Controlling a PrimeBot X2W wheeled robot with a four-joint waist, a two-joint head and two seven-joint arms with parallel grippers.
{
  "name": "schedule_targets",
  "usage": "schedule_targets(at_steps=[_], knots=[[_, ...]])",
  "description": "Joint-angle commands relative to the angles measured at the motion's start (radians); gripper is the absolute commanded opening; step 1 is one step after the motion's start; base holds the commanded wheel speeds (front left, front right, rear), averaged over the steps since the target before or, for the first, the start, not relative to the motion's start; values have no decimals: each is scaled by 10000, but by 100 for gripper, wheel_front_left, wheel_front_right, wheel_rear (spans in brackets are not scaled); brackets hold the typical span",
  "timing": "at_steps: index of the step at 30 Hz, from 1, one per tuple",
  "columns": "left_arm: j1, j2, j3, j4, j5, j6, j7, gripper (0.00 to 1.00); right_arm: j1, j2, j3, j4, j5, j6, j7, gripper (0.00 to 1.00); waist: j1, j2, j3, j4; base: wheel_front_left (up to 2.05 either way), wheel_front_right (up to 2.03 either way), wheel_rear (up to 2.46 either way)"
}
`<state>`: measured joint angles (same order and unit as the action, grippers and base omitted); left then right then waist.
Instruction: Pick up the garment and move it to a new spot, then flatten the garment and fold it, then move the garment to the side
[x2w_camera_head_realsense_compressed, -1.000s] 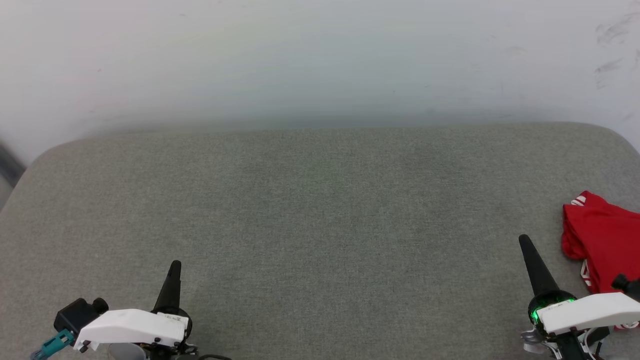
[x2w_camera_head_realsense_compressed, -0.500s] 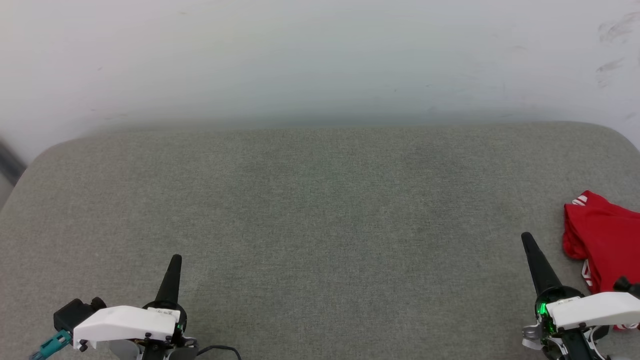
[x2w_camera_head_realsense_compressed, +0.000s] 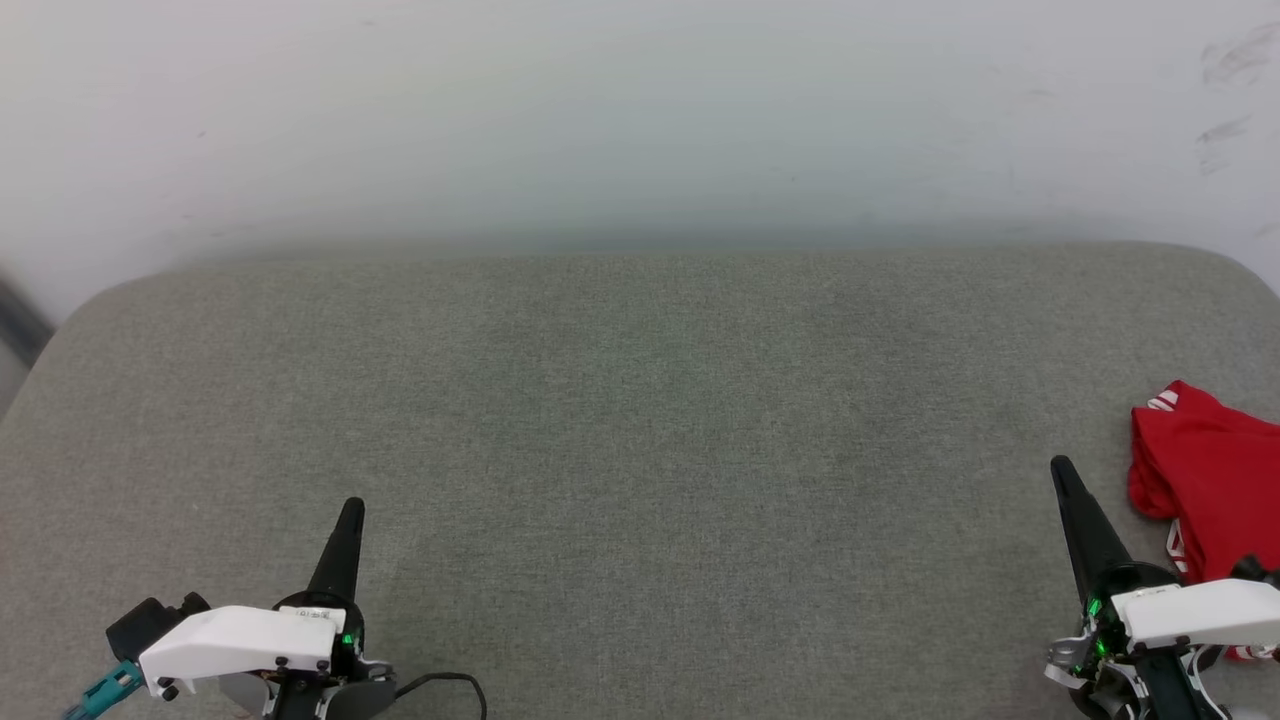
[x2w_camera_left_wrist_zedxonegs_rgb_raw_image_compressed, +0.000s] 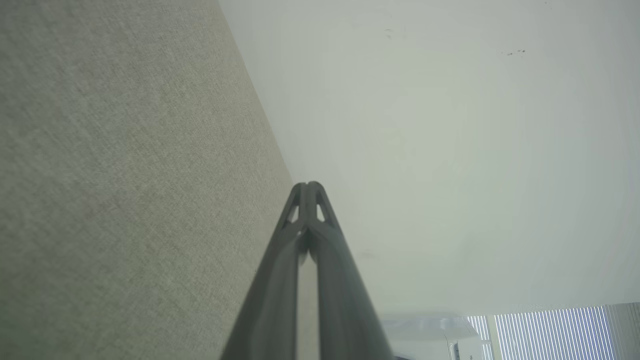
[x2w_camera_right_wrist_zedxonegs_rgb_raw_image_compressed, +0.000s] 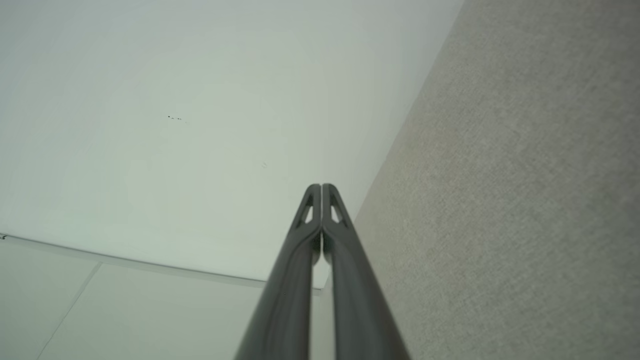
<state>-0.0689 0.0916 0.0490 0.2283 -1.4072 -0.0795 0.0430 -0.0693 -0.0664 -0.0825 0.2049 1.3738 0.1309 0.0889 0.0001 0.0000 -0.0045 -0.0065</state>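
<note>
Right hand (x2w_camera_head_realsense_compressed: 1060, 470) nearer, pressed together, empty; garment (x2w_camera_head_realsense_compressed: 1205, 485) bunched just beside it, to its right (partly cut by picture edge). Left hand (x2w_camera_head_realsense_compressed: 351, 510) likewise together, well apart.

A: Layout?
B: The padded surface (x2w_camera_head_realsense_compressed: 640, 420) is set against the wall (x2w_camera_head_realsense_compressed: 640, 120); the wall is seen behind its far edge.
A: Garment?
B: The garment (x2w_camera_head_realsense_compressed: 1215, 490) is laid on the surface at the far right, partly cut off by the edge of the head view.
A: Arms?
B: The left gripper (x2w_camera_head_realsense_compressed: 351, 507) is placed over the near left of the surface, the right gripper (x2w_camera_head_realsense_compressed: 1058, 465) over the near right. The right gripper is found just left of the garment, tip apart from it; the garment's near part is overlapped by that wrist. The left gripper is kept well apart from the garment.
</note>
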Motion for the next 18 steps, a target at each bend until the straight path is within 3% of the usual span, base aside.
schedule_targets(at_steps=[1,18], knots=[[-215,-10,84,-16,-155,-116,79,0,-205,33,-29,4,193,-2,27,0,-1,0,3,2,0,0,0],[-360,-237,412,104,-1322,-366,441,0,-365,106,-190,248,1532,-3,143,0,-1,0,44,38,0,0,0]])
